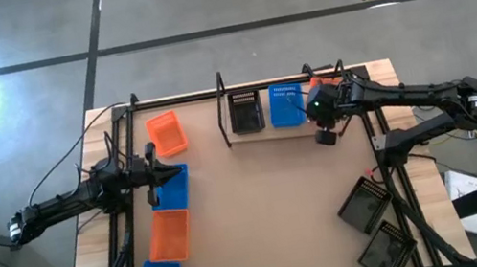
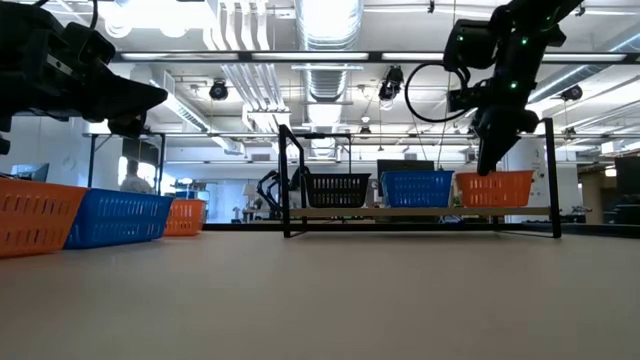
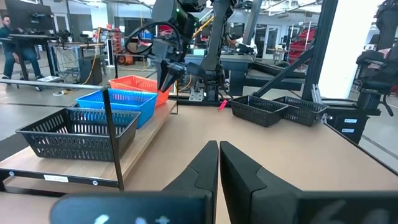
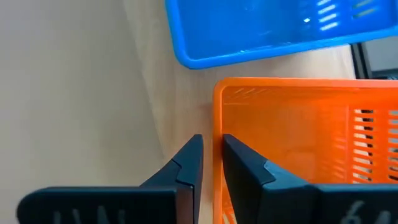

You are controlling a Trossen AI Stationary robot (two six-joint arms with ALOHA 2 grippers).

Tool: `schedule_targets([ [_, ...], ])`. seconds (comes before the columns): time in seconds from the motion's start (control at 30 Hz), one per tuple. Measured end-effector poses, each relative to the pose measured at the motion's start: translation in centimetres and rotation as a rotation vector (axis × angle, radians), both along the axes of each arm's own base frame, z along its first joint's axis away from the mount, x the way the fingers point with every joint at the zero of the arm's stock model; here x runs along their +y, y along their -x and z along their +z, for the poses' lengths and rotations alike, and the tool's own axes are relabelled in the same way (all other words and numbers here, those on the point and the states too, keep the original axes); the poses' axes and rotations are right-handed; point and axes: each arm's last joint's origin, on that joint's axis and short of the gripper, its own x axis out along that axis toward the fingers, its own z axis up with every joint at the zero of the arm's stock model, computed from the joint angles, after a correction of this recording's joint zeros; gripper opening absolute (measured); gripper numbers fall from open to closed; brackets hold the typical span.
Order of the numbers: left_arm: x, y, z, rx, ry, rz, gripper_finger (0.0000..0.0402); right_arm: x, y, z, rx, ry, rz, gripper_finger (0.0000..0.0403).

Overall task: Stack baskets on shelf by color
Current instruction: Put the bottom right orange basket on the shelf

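Right wrist view shows the right gripper (image 4: 211, 163) with its two dark fingers drawn nearly together, straddling the thin rim of an orange basket (image 4: 311, 149) without gripping it: one finger outside the wall, the other just inside. The basket is glossy moulded plastic, rectangular with rounded corners, its side wall cut with rows of narrow slots. It sits on the pale wooden board of the shelf (image 4: 161, 93), just beside a blue basket (image 4: 261, 31) of the same make.

From above, the shelf (image 1: 224, 107) runs along the far edge of the table (image 1: 262, 217), framed in thin black wire, with a black basket (image 1: 245, 111), the blue one and the orange one in a row.

The left gripper (image 3: 219, 168) has its fingers pressed fully together, holding nothing, and hangs above the left side of the table over a line of loose orange and blue baskets (image 1: 167, 218). Two more black baskets (image 1: 375, 222) lie at the right edge.
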Motion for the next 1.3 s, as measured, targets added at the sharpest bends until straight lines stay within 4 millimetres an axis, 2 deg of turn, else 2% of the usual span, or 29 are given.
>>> schedule_targets([
  [0.5, 0.0, 0.0, 0.01, -0.001, 0.0, 0.0, 0.0, 0.26, 0.58, -0.23, 0.108, 0.013, 0.137, 0.0052],
  [0.93, 0.0, 0.0, 0.0, 0.0, 0.0, 0.0, 0.0, 0.17, 0.73, -0.22, 0.161, 0.067, 0.183, 0.0051],
  [1.17, 0.0, 0.0, 0.01, -0.001, 0.0, 0.0, 0.0, 0.17, 0.74, -0.22, 0.168, 0.071, 0.205, 0.0015],
  [1.3, 0.0, 0.0, 0.01, 0.0, 0.0, 0.0, 0.0, 0.2, 0.78, -0.22, 0.17, 0.067, 0.202, 0.0011],
])
